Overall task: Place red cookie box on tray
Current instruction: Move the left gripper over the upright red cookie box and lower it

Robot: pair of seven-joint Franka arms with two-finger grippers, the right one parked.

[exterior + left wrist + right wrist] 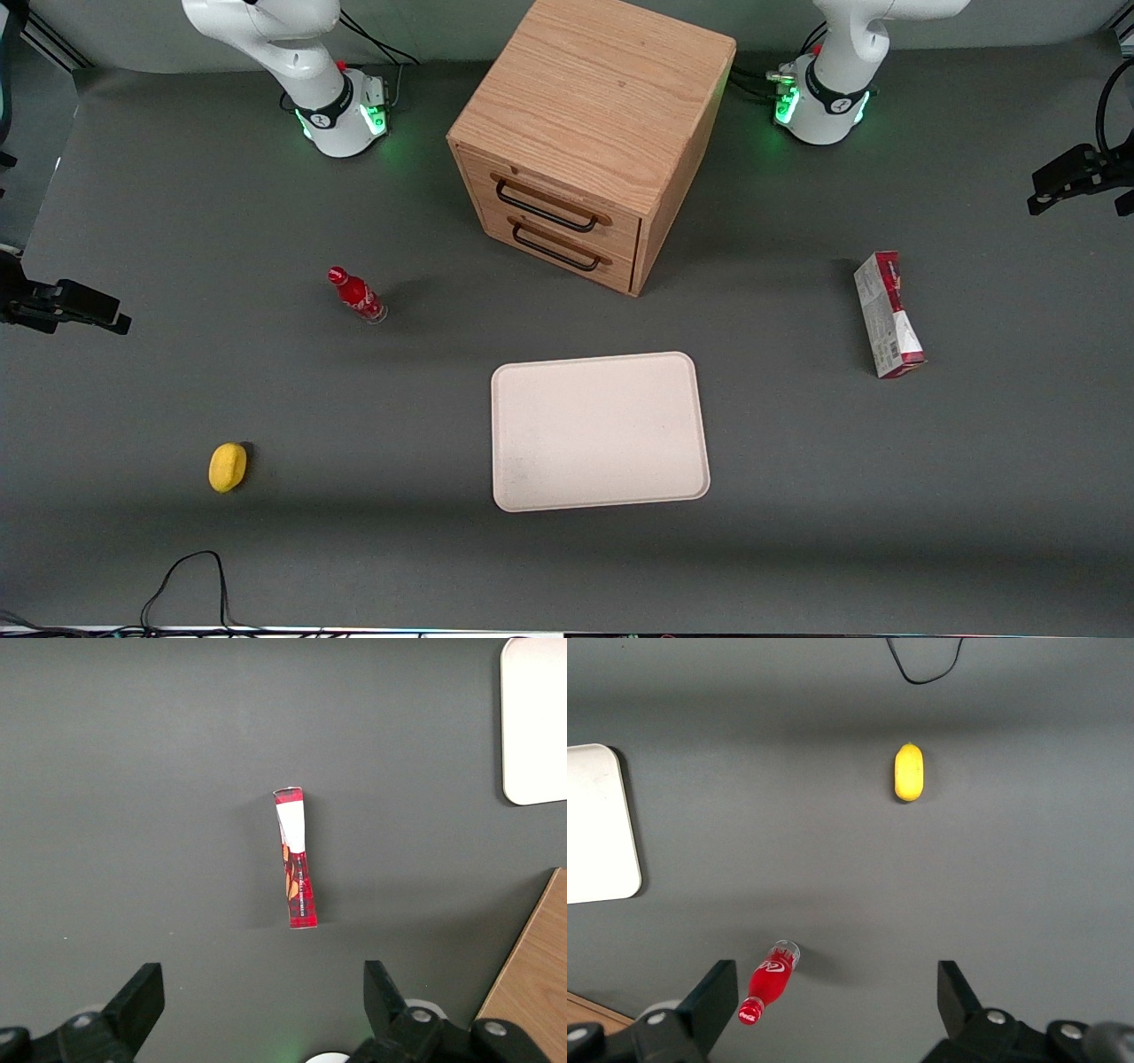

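The red cookie box [889, 315] [297, 859], slim with white and grey panels, rests on the grey table toward the working arm's end, apart from everything else. The cream tray [598, 434] [536, 718] lies flat in front of the wooden cabinet, nearer the front camera, with nothing on it. My left gripper [261, 997] hangs high above the table, short of the box. It is open, and nothing is between its fingers. The gripper itself is partly visible at the right edge of the front view.
A wooden two-drawer cabinet [594, 133] [532, 983] stands at the middle of the table. A small red bottle [357, 295] [769, 981] and a yellow fruit [228, 466] [909, 772] are toward the parked arm's end. A black cable [186, 576] loops near the front edge.
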